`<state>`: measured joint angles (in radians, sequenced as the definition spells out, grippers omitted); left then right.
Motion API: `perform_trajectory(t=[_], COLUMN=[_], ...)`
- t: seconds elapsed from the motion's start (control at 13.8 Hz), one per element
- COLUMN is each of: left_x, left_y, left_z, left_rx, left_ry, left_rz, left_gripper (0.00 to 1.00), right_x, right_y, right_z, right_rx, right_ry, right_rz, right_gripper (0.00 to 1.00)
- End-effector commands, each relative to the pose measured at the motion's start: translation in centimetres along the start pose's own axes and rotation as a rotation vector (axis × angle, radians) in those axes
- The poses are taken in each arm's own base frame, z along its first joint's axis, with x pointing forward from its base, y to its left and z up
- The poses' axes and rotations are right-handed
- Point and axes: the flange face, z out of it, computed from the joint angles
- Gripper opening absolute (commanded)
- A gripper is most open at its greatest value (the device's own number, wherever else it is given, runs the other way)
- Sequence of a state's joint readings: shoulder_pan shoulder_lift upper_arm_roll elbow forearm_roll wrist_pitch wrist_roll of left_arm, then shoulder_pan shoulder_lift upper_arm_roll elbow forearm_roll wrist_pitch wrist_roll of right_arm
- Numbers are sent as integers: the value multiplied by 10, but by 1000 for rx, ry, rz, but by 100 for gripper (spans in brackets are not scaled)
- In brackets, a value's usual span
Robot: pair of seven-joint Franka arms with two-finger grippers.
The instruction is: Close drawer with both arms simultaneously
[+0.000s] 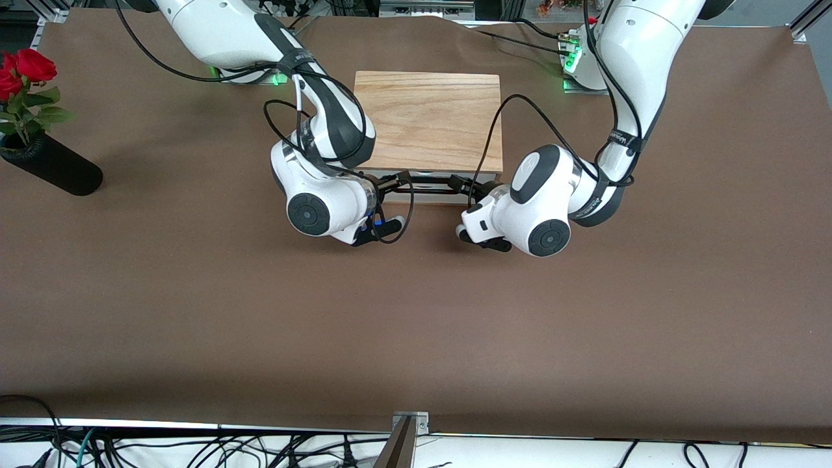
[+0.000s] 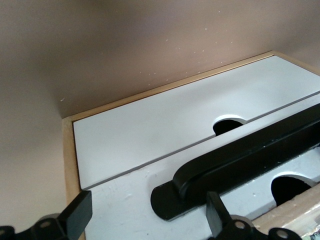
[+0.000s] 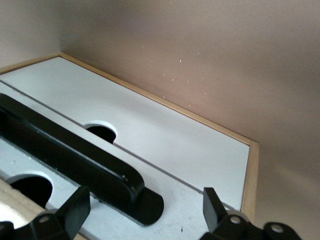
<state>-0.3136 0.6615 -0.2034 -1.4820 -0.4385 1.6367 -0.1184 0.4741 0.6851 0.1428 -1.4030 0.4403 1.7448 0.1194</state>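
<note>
The light-wood box (image 1: 429,120) stands between the two arms. The drawer's white front panel (image 1: 429,195) sits about flush under the box's front edge, with its black bar handle (image 1: 430,179) across it. My right gripper (image 1: 395,183) and left gripper (image 1: 467,186) are both at the front panel, one at each end of the handle. In the right wrist view the open right gripper (image 3: 145,212) straddles the handle's end (image 3: 147,202) against the panel (image 3: 200,210). In the left wrist view the open left gripper (image 2: 147,220) straddles the handle's other end (image 2: 172,200) on the panel (image 2: 125,200).
A second white panel (image 2: 150,125) with a round notch lies level beside the drawer's panel, toward the table. A black vase (image 1: 55,170) with red roses (image 1: 26,68) lies at the right arm's end of the table. Brown tabletop (image 1: 416,325) stretches toward the front camera.
</note>
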Motion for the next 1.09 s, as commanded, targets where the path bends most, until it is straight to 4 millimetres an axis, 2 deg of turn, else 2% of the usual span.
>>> perform_trajectory(t=[0.0, 0.07, 0.14, 0.29, 0.51, 0.65, 0.8, 1.01], left_x=[-16, -22, -26, -39, -58, -68, -85, -104], left_y=[9, 11, 6, -10, -51, -91, -97, -115], left_z=[-31, -44, -61, -113, -166, -195, -215, -237], left_rx=[-10, -5, -12, -36, -67, -25, 50, 315], left_ry=[8, 24, 40, 125, 210, 262, 307, 360], left_rz=[25, 31, 26, 18, -28, -73, -90, -130], left_gripper=[100, 100, 100, 100, 100, 100, 100, 100], right_x=[-2, -1, 2, 8, 17, 18, 13, -14], right_y=[-2, -3, -7, -10, 21, 47, 79, 127], right_z=[-3, -5, -19, -64, -135, -174, -209, -257], right_rx=[13, 14, 20, 21, -91, -222, -290, -338], right_ry=[-2, 9, 52, 152, 355, 450, 493, 504], right_rz=[-3, -3, -14, -24, -6, -7, -9, 96], right_gripper=[100, 100, 100, 100, 100, 100, 100, 100])
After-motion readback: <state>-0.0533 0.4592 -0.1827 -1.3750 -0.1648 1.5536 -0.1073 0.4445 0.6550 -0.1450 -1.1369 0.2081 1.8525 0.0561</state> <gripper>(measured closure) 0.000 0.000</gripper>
